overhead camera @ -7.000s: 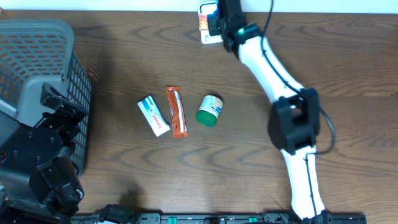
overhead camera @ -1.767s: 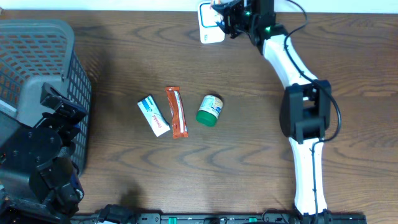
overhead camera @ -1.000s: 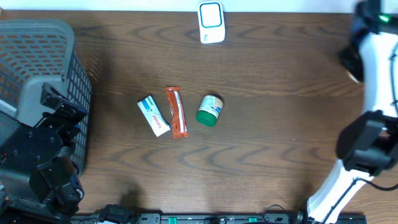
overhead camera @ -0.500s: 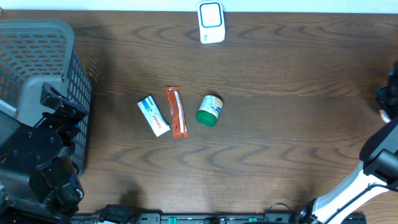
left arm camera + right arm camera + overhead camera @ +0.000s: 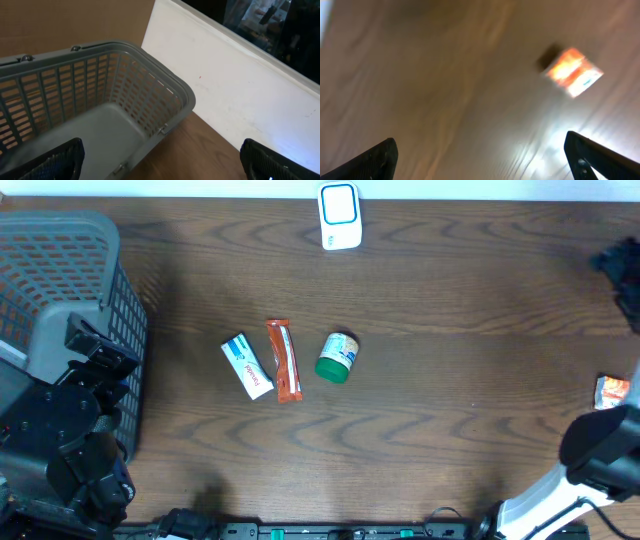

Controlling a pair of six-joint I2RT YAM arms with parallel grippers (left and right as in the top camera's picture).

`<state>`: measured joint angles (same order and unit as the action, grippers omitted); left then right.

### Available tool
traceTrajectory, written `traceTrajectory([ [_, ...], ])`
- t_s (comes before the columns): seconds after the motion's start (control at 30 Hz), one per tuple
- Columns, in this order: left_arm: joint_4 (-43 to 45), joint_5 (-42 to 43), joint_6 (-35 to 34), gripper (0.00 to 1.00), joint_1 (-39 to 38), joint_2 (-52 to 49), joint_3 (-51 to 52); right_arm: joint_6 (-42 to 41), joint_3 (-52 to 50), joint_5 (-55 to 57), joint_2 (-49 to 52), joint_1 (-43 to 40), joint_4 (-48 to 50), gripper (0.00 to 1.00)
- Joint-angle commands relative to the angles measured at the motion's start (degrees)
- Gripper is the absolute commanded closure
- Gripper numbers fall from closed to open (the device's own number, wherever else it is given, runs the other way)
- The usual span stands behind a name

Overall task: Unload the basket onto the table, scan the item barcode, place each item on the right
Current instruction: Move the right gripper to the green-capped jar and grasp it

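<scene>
We see the orange packet at the very right edge of the wooden table, near the right arm and well apart from everything else on the surface. The scanner, a white unit with a blue-framed window, stands at the far edge of the table, a long way from the packet.

The right gripper is spread wide. Its dark fingertips sit in the two bottom corners of the right wrist view and nothing lies between them. In that view the packet is only a blurred bright patch with a dark shadow just beside it, clear of both fingers; the blur keeps us from telling whether it rests flat on the wood.

Three more items lie together near the middle of the table: a white and blue box, an orange bar just to its right, and a green-lidded jar on its side a little further right. None of them touches an arm.

The left gripper is also spread wide and holds nothing — its tips show in the lower corners of the left wrist view, above the grey basket. From overhead the basket fills the left side of the table, and the black bulk of the left arm sits in front of it at the near left corner.
</scene>
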<state>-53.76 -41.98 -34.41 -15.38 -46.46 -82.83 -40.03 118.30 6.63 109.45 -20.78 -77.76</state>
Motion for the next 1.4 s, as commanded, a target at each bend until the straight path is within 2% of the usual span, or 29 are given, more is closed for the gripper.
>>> traceTrajectory([
  [0.0,0.0,-0.7,0.9,0.00,0.3,0.0,0.2,0.7,0.0,-4.0,0.1,11.1,-2.0,0.01],
  [0.2,0.0,-0.7,0.9,0.00,0.3,0.0,0.2,-3.1,-4.7,-5.2,0.5,31.4,0.3,0.01],
  [0.3,0.0,-0.7,0.9,0.00,0.3,0.0,0.2,-8.0,-8.2,-7.7,0.5,40.0,1.7,0.01],
  [0.53,0.0,-0.7,0.9,0.00,0.3,0.0,0.2,-20.8,-18.7,-8.6,0.5,52.6,8.9,0.01],
  [0.73,0.0,-0.7,0.9,0.00,0.3,0.0,0.2,-23.4,-25.0,-8.6,0.5,58.1,15.8,0.01],
  [1.03,0.0,-0.7,0.9,0.00,0.3,0.0,0.2,-23.4,-33.8,-8.5,1.4,59.1,27.0,0.01],
  [1.37,0.0,-0.7,0.9,0.00,0.3,0.0,0.2,-23.3,-35.9,-10.0,5.7,59.1,30.9,0.01],
])
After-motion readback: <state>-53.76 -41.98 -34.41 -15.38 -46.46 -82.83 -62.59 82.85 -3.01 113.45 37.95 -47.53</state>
